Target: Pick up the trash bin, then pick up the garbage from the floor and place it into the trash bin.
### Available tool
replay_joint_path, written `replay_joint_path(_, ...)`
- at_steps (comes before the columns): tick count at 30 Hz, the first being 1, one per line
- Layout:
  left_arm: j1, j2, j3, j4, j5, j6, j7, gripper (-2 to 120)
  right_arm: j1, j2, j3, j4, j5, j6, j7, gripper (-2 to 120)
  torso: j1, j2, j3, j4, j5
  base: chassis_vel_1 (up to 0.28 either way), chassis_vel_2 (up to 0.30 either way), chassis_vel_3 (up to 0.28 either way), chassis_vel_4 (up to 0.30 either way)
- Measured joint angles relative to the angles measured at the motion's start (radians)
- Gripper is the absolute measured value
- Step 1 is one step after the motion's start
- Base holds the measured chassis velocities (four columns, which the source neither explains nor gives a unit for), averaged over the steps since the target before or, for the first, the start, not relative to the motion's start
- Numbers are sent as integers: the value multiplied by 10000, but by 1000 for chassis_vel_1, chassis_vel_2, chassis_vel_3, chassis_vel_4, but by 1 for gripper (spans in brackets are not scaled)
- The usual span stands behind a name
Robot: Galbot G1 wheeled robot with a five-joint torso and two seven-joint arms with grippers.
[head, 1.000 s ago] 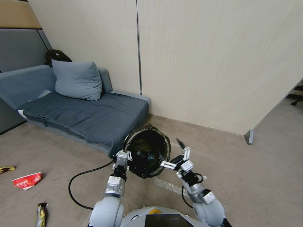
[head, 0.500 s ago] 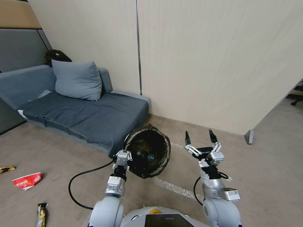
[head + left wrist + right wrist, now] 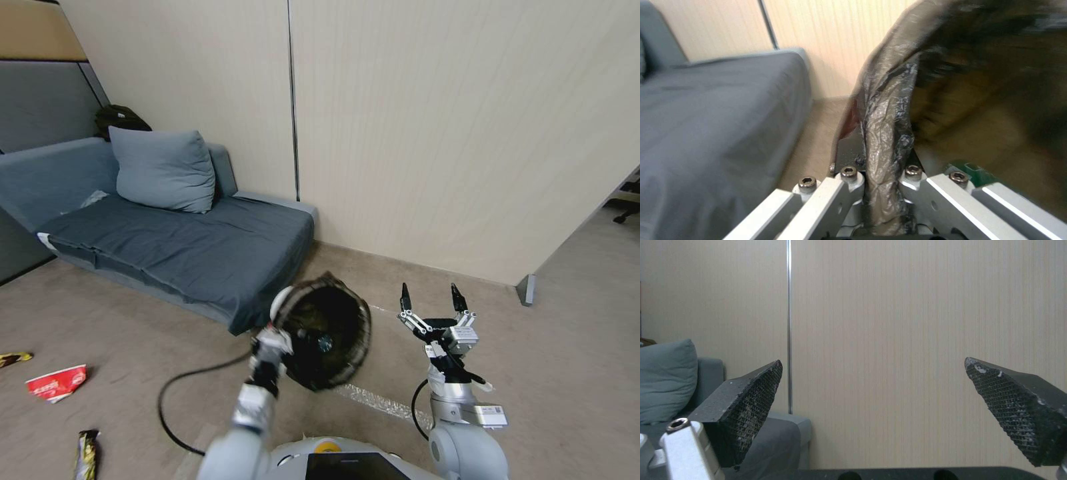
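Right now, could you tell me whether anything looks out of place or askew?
Yes. The bin is tipped, its mouth facing the camera, held by its rim in the left gripper. Litter lies on the floor: a red wrapper and a dark wrapper.

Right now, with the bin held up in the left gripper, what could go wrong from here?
The left gripper clamps only the trash bin at its bag-covered rim, so the slick liner may slip. The bin's mouth tilts toward the robot, so the items inside could spill. The black cable hangs in a loop from the left arm and might snag.
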Motion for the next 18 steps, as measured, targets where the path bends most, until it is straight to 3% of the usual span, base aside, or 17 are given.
replay_joint_path(18,80,0,90,68,-139,-50,423,1,133,-3,-66,-37,-64,-284,355,100,0,0,0,1,2,0,0,0,0)
